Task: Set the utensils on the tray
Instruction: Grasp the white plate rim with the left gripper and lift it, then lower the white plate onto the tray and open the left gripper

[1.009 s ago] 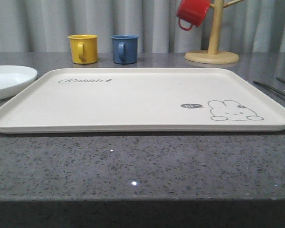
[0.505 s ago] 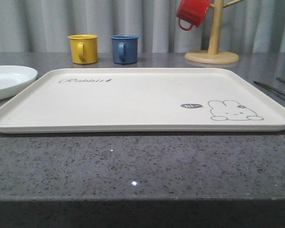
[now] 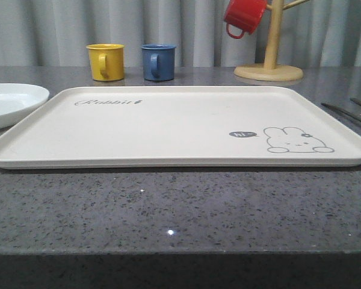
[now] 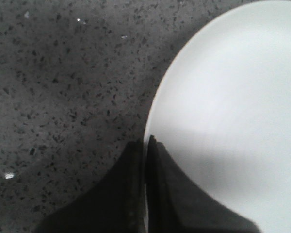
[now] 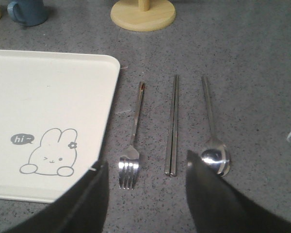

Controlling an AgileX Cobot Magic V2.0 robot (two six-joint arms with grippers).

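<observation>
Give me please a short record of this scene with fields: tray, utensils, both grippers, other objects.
tray: cream, nothing on it
utensils: fork, chopsticks, spoon, side by side on the counter beside the tray
right gripper: open, well above the counter
left gripper: shut, at the white plate rim
other: yellow mug, blue mug, red mug on wooden rack

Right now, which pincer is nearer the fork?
Right. The right pincer hangs open well above the counter; the left pincer, shut, sits at the white plate's rim.
</observation>
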